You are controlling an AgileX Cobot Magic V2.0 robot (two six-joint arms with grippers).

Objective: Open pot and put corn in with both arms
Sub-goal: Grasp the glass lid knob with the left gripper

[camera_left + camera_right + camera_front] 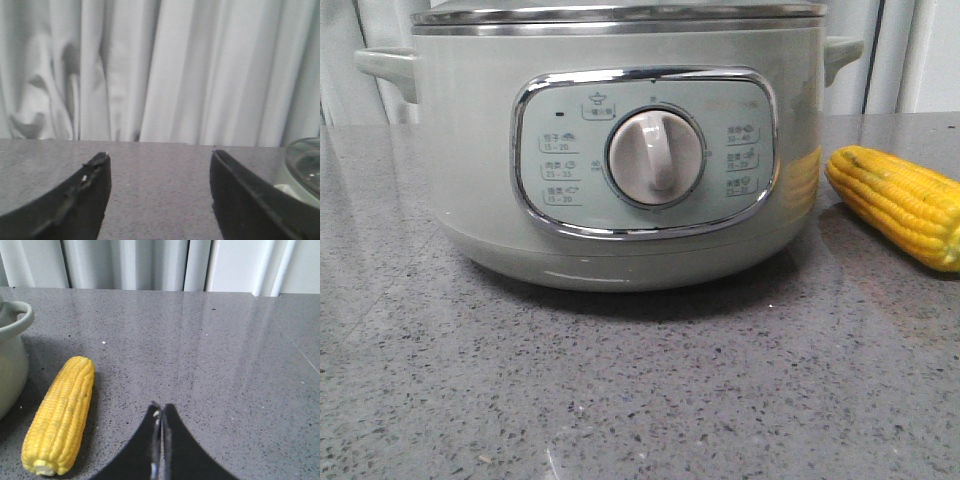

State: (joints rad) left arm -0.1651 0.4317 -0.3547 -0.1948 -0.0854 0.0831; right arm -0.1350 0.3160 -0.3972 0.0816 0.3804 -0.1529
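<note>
Hovering over the grey counter (155,190), the left gripper (160,165) is spread wide with nothing between its fingers. Centre stands the pot (470,190); the corn (905,205) lies just right, beside it. The right gripper (161,415) is pressed closed, empty.

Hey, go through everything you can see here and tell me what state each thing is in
pot: upright on the counter, glass lid on it
corn: lying flat beside the pot, not held
left gripper: open, empty
right gripper: shut, empty
</note>
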